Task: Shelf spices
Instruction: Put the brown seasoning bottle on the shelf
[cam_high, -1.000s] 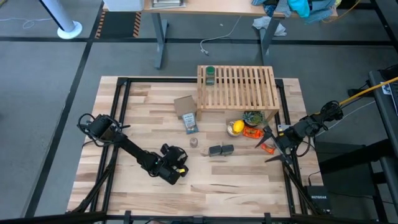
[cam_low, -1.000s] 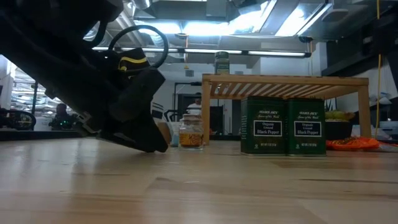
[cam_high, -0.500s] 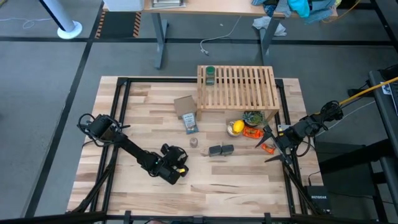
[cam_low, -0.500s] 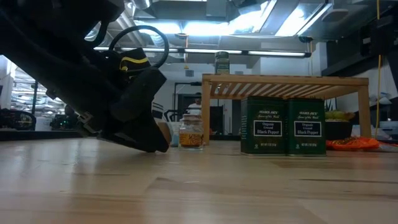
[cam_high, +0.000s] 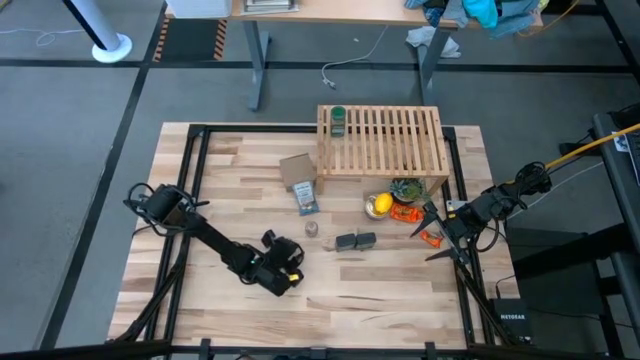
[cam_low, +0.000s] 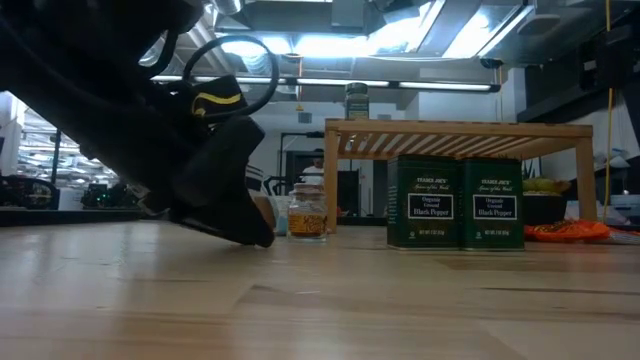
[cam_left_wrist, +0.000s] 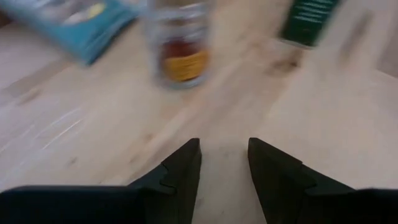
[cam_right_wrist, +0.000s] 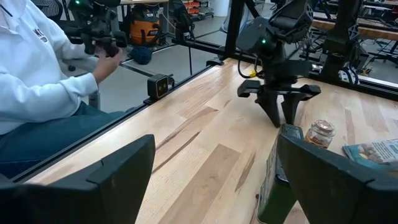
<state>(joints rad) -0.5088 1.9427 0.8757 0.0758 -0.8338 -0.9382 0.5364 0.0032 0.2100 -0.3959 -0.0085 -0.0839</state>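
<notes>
On top of the shelf (cam_high: 383, 140), at its far left corner, stands one green bottle (cam_high: 338, 121); the other three spices are down on the wooden surface (cam_high: 380, 290) in front of it; two dark tins (cam_high: 356, 241) sit side by side, touching, both showing green black-pepper labels in the low view (cam_low: 455, 216); one small clear glass jar (cam_high: 312, 229) stands just to their left, apart from them; so four containers are counted, one shelved and three not.

Near the jar lie one flat blue-and-white packet (cam_high: 306, 199) and one small brown cardboard box (cam_high: 297, 170); one yellow lemon (cam_high: 380, 206) rests by the shelf's front right leg, beside a dark bowl (cam_high: 406, 189) and something orange (cam_high: 404, 213), perhaps a wrapper.

The left tool (cam_high: 285, 276) hangs low over the surface, near the jar on its front left; its fingers stand narrowly parted and empty in the wrist view (cam_left_wrist: 224, 163); the right tool (cam_high: 432, 228) waits at the surface's right edge with fingers spread wide, holding nothing.

A person in a white sleeve (cam_right_wrist: 43, 68) sits beyond the surface.
</notes>
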